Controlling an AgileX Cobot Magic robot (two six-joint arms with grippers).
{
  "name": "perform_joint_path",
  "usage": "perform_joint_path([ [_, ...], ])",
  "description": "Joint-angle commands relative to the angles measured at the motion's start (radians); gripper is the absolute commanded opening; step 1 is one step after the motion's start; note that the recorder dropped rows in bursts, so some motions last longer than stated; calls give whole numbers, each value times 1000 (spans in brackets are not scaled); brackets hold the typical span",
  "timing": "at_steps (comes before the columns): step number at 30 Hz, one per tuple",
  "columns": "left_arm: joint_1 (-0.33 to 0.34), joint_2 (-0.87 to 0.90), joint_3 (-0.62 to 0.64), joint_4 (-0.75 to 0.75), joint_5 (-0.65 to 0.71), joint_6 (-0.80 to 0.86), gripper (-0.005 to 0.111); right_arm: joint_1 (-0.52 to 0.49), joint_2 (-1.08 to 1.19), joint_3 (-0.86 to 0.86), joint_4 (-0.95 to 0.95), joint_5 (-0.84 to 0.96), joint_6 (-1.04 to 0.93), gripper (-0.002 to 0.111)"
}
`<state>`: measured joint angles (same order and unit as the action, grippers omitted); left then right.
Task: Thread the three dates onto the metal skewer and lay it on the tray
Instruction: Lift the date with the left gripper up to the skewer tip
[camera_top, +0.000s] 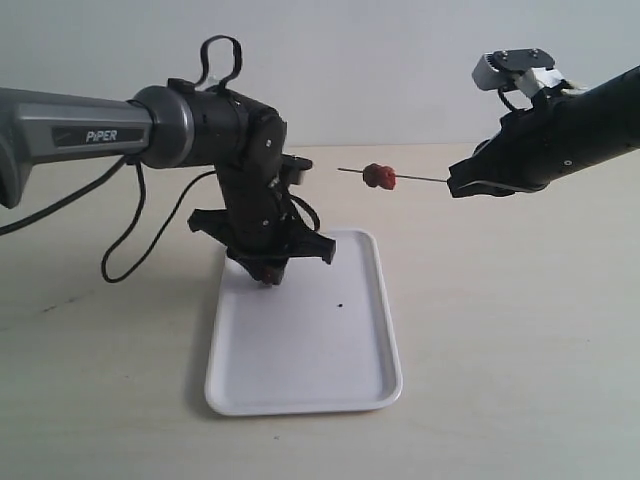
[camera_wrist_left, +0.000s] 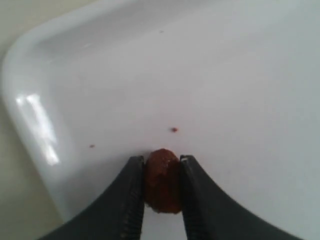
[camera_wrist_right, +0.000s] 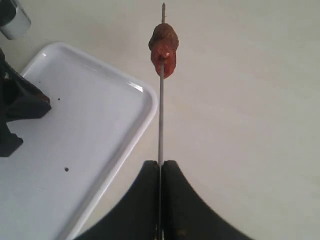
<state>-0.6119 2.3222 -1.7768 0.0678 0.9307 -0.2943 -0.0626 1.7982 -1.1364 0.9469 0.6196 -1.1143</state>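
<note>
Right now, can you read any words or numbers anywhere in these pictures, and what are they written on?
"PiPER": on the grey tube of the left arm, seen in the exterior view.
No other text: the tray has only tiny dark specks, not letters, and neither wrist view shows any writing.

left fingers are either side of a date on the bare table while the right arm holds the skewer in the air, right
No. The left wrist view shows the date between the left fingers on the white tray, not the bare table. The right gripper does hold the skewer in the air.
</note>
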Motion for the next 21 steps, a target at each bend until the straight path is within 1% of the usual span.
perform_joint_path([
  [1, 49, -79, -2, -48, 20, 76, 24, -4, -4, 3, 11, 3, -40, 0],
  [5, 105, -139, -2, -185, 45, 200, 24, -4, -4, 3, 11, 17, -90, 0],
  [8, 161, -170, -2, -319, 71, 307, 24, -4, -3, 3, 9, 66, -138, 0],
  [11, 228, -185, -2, -516, 105, 448, 24, -4, -3, 3, 23, 112, -186, 0],
  [12, 259, -187, -2, -621, 126, 497, 24, -4, -3, 3, 42, 112, -192, 0],
  [17, 354, -185, -2, -1009, 232, 715, 24, -4, -1, 3, 152, 144, -278, 0],
  [19, 386, -185, -2, -1119, 269, 777, 24, -4, 3, 3, 225, 203, -353, 0],
  [21, 408, -185, -2, -1174, 290, 807, 24, -9, 14, 3, 300, 247, -417, 0],
])
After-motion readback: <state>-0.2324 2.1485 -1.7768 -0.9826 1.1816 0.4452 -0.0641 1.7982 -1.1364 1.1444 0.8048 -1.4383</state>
